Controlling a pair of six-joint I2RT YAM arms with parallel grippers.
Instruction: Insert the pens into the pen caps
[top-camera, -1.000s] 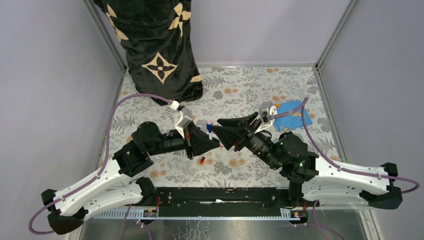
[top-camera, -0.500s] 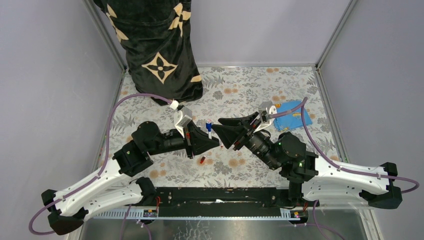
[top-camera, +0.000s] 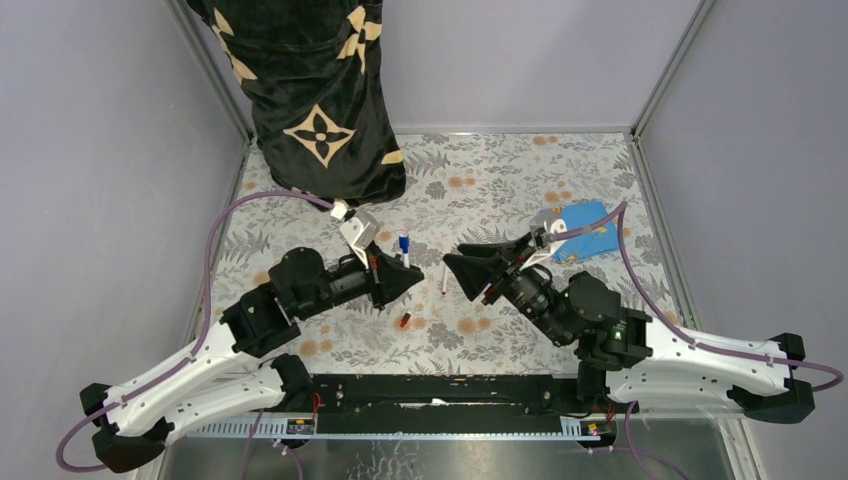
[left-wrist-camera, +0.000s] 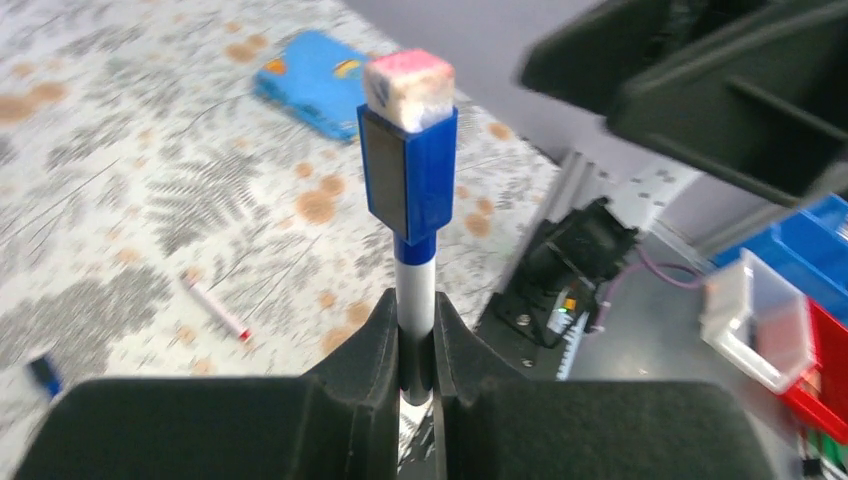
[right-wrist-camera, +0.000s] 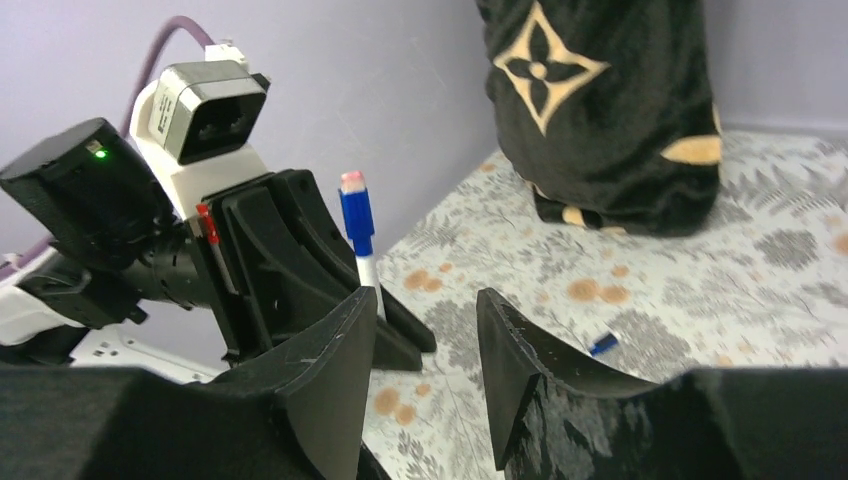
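My left gripper (top-camera: 408, 270) is shut on a white-barrelled pen (left-wrist-camera: 414, 292) that stands upright between its jaws (left-wrist-camera: 415, 335). A blue cap (left-wrist-camera: 408, 185) with a pinkish top sits on the pen's upper end. It also shows in the right wrist view (right-wrist-camera: 355, 222). My right gripper (top-camera: 462, 272) is open and empty, a short way right of the left one, jaws wide apart (right-wrist-camera: 425, 345). A pen with a red tip (top-camera: 443, 283) lies on the table between the grippers (left-wrist-camera: 213, 307). A red cap (top-camera: 405, 321) lies nearer the bases. A small blue cap (left-wrist-camera: 42, 373) lies on the table.
A blue folded cloth (top-camera: 585, 228) lies at the back right. A black robe with gold flowers (top-camera: 320, 90) hangs at the back left. The table (top-camera: 500, 180) has a floral cover and grey walls on three sides.
The two grippers, nearly touching before, have drawn apart. The left has pulled back to the left with the capped pen. The right has moved right and stands open.
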